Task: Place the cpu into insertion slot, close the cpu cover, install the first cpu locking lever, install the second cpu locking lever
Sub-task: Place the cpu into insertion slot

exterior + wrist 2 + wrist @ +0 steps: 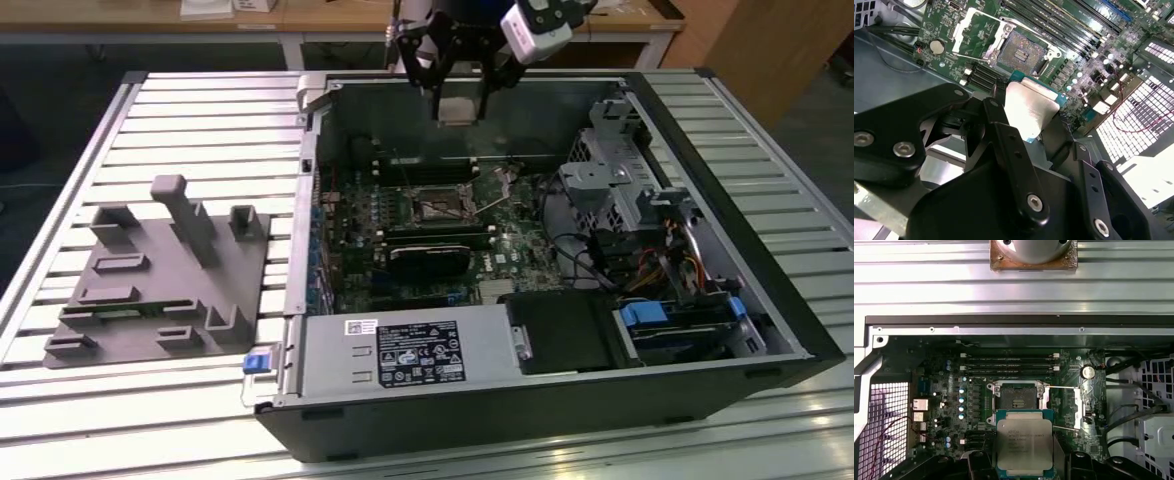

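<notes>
Over the computer case's (pixel 534 412) far edge, the gripper (pixel 457 102) hangs clamped on the cpu (pixel 1024 444), well above the bare insertion slot (pixel 1017 401). Placing looks to be in hand, and it needs the chip squared to the socket.

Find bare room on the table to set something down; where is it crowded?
The table is bare beyond the grey fixture and nearer the camera than it, both at the exterior view's left of the computer case. Inside the case it is crowded: cables at the exterior view's right, the gripper holding the cpu above the motherboard.
</notes>
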Robot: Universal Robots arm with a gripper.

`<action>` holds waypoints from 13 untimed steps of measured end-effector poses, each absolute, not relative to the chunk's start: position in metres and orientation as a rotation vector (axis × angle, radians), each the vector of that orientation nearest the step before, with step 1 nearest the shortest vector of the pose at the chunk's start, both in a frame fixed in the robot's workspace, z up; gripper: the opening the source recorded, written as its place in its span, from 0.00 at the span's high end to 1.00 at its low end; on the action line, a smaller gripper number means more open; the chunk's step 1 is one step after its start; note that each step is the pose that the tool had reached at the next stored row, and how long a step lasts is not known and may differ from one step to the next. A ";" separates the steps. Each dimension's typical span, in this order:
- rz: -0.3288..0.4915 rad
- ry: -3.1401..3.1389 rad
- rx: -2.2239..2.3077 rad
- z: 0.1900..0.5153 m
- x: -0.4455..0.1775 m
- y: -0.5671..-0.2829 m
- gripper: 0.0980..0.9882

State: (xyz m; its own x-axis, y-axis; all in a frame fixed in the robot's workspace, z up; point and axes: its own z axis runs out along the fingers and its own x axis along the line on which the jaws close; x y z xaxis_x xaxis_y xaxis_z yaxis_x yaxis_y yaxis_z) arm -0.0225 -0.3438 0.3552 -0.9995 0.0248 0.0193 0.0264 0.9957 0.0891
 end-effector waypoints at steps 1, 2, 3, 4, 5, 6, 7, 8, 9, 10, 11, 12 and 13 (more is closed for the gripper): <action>-0.140 -3.120 -0.040 0.355 -0.022 -0.344 0.51; -0.140 -3.120 -0.040 0.355 -0.022 -0.344 0.51; -0.140 -3.120 -0.040 0.354 -0.022 -0.344 0.51; -0.140 -3.120 -0.040 0.354 -0.022 -0.344 0.51; -0.140 -3.120 -0.040 0.353 -0.022 -0.344 0.51; -0.140 -3.120 -0.040 0.353 -0.022 -0.344 0.51; -0.140 -3.120 -0.040 0.352 -0.022 -0.344 0.51; -0.140 -3.120 -0.040 0.352 -0.022 -0.344 0.51; -0.140 -3.120 -0.040 0.351 -0.022 -0.344 0.51; -0.140 -3.120 -0.040 0.351 -0.022 -0.344 0.51; -0.140 -3.120 -0.040 0.350 -0.022 -0.344 0.51; -0.140 -3.120 -0.040 0.350 -0.022 -0.344 0.51; -0.140 -3.120 -0.040 0.349 -0.022 -0.344 0.51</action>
